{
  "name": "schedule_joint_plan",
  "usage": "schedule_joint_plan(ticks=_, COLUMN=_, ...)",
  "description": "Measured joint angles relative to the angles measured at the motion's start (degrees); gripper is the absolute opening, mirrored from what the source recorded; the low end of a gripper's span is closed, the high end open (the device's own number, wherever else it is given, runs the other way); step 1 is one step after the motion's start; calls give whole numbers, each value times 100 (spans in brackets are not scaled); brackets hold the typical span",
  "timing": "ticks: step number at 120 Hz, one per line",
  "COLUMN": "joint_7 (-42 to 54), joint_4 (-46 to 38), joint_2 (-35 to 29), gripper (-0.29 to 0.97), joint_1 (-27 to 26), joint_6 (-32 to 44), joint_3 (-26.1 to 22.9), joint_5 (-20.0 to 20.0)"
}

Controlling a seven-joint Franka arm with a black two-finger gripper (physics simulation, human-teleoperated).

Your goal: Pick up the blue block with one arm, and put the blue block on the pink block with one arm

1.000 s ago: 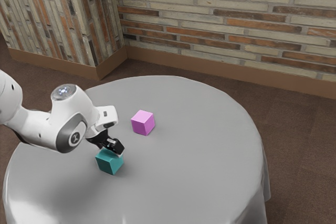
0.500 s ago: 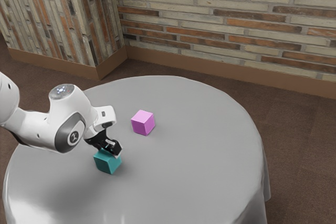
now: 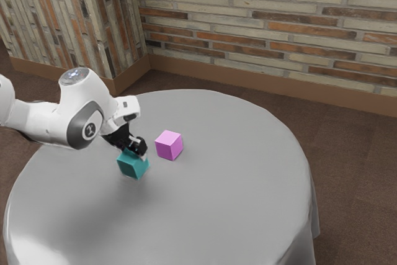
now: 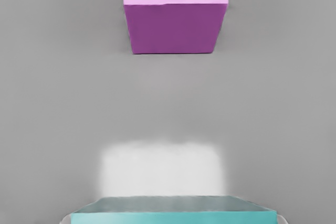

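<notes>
A teal-blue block (image 3: 132, 166) hangs a little above the grey table (image 3: 236, 184), tilted, with my black gripper (image 3: 132, 151) shut on its top. The pink block (image 3: 169, 144) rests on the table just to the exterior view's right of the held block, a small gap between them. In the wrist view the blue block (image 4: 173, 216) lies close under my hand, and the pink block (image 4: 175, 15) stands ahead of it on the cloth.
The round table is covered by a grey cloth that drapes over its edge (image 3: 310, 197). A brick wall (image 3: 267, 23) and a brown floor (image 3: 353, 172) lie behind and around it. My white arm (image 3: 56, 122) reaches in from the exterior view's left.
My gripper has lifted the blue block off the table and carried it up and toward the pink block. The pink block has stayed where it was.
</notes>
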Motion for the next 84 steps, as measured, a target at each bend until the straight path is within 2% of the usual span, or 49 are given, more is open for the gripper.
schedule_joint_plan(ticks=13, joint_7=-49, joint_4=1225, joint_2=417, gripper=27, joint_1=42, joint_6=-844, joint_3=4, joint_5=66)
schedule_joint_plan(ticks=24, joint_7=-110, joint_4=2609, joint_2=1244, gripper=24, joint_1=89, joint_6=-1677, joint_3=-1, joint_5=110)
schedule_joint_plan(ticks=33, joint_7=-159, joint_4=3372, joint_2=1744, gripper=21, joint_1=106, joint_6=-2295, joint_3=1, joint_5=135)
schedule_joint_plan(ticks=58, joint_7=-216, joint_4=4511, joint_2=2462, gripper=23, joint_1=133, joint_6=-3443, joint_3=1, joint_5=132)
schedule_joint_plan(ticks=84, joint_7=-154, joint_4=5484, joint_2=3122, gripper=22, joint_1=214, joint_6=-4052, joint_3=-36, joint_5=93)
